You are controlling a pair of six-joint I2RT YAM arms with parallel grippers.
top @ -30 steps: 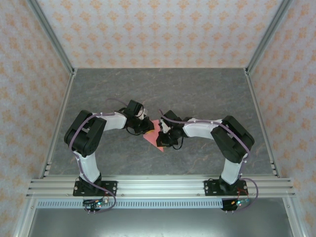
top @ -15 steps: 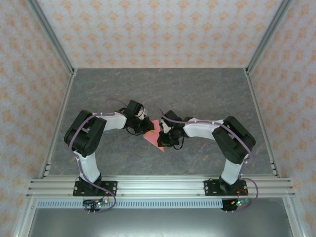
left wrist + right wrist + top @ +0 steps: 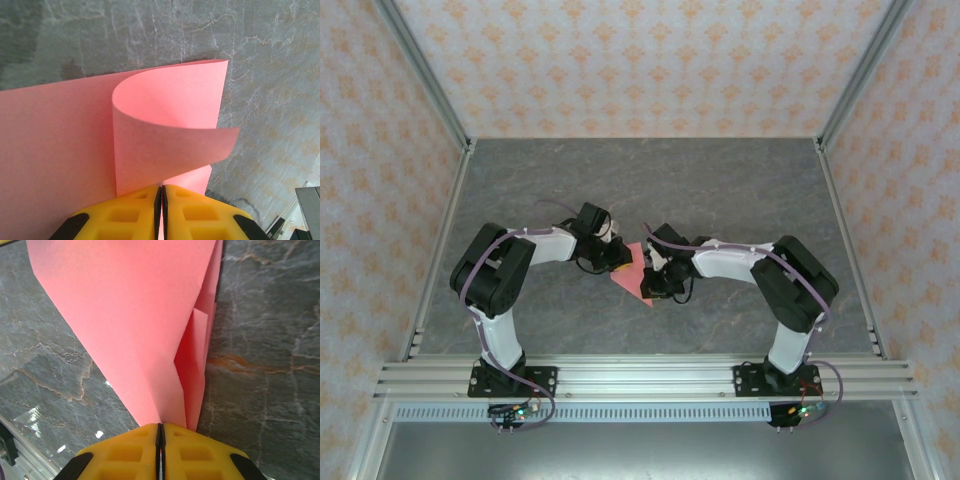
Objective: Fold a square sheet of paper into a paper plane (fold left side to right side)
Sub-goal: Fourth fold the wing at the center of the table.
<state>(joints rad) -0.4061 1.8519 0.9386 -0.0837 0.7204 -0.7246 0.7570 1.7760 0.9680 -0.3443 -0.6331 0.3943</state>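
Note:
The salmon-pink sheet of paper (image 3: 632,270) is a small pointed shape held between the two grippers at the table's middle. My left gripper (image 3: 616,254) is shut on its left edge; in the left wrist view the paper (image 3: 165,135) curls up and over from the yellow fingers (image 3: 135,210), while the left gripper (image 3: 161,189) pinches it. My right gripper (image 3: 651,281) is shut on the opposite edge. In the right wrist view the folded layers of the paper (image 3: 145,325) run up from the closed right gripper (image 3: 160,427), with an inner flap showing.
The grey marble-patterned table top (image 3: 650,180) stretches back to patterned walls. Aluminium rails (image 3: 640,378) cross the near edge by both arm bases, and metal posts (image 3: 420,80) frame the sides.
The right gripper has edged slightly right, away from the left gripper. The left arm holds still.

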